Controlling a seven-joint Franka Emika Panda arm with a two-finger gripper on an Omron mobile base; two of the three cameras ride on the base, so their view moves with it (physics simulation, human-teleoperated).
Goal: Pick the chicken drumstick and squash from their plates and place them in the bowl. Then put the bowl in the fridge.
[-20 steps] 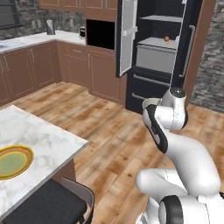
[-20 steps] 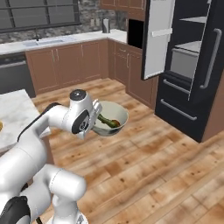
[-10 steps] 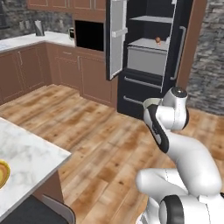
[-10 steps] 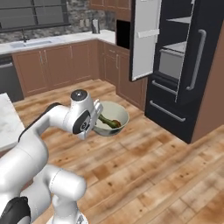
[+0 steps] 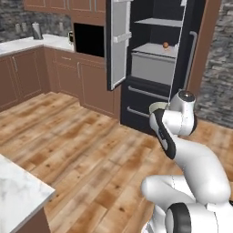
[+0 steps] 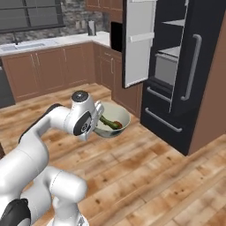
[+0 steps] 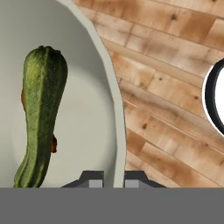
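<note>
My gripper (image 7: 113, 176) is shut on the rim of the pale grey-beige bowl (image 7: 87, 109), one fingertip inside the wall and one outside. The green squash (image 7: 41, 113) lies lengthwise in the bowl. Small reddish-brown bits of the chicken drumstick (image 7: 53, 144) peek out from under it. In the right base view the bowl (image 6: 115, 115) hangs over the wood floor in front of my hand, squash (image 6: 107, 121) inside. The black fridge (image 5: 182, 27) stands ahead with its left door (image 5: 118, 43) swung open and pale shelves showing. The plates are out of view.
A small orange ball (image 5: 166, 45) sits on a fridge shelf. A black built-in oven (image 5: 88, 40) and brown cabinets (image 5: 27, 75) line the left wall. A marble counter corner (image 5: 18, 195) juts in at the lower left. Wood floor (image 6: 167, 176) lies open before the fridge.
The whole scene has shifted: the base has moved toward the fridge, which now looks larger and nearer. The island has slid off to the left. The bowl stays in my grip.
</note>
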